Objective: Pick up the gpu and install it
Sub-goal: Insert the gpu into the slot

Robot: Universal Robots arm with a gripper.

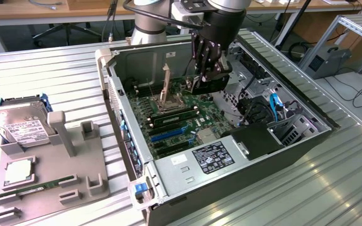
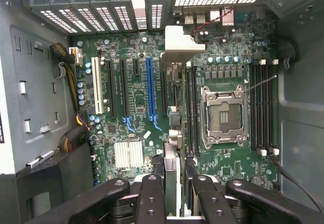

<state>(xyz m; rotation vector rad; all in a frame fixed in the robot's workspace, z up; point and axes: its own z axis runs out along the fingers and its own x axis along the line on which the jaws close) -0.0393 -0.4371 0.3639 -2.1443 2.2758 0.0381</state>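
The gripper (image 1: 209, 77) hangs inside the open computer case (image 1: 250, 183), its dark fingers (image 2: 151, 196) closed from both sides on the gpu (image 1: 207, 85). In the exterior view the card reaches from the fingers left to its upright pale metal bracket, held clear of the motherboard (image 1: 176, 126) and above its end farthest from the camera, beside the CPU socket (image 1: 167, 98) with its raised lever. From the wrist view the gpu (image 2: 178, 44) is seen edge-on: a thin strip running away from the fingers and ending in a pale metal bracket near the case's rear slot covers. Its fan and shroud face cannot be made out from this angle. The card's edge lies between the long blue expansion slot (image 2: 150, 87) and the black memory slots next to the socket (image 2: 223, 115); whether it lines up with any slot cannot be told. Outside the case, on the exterior view's left, a grey holder (image 1: 50, 175) carries a silver hard drive (image 1: 21, 123) in a blue frame, a square processor chip (image 1: 19, 172) and a narrow green RAM stick (image 1: 40, 187).
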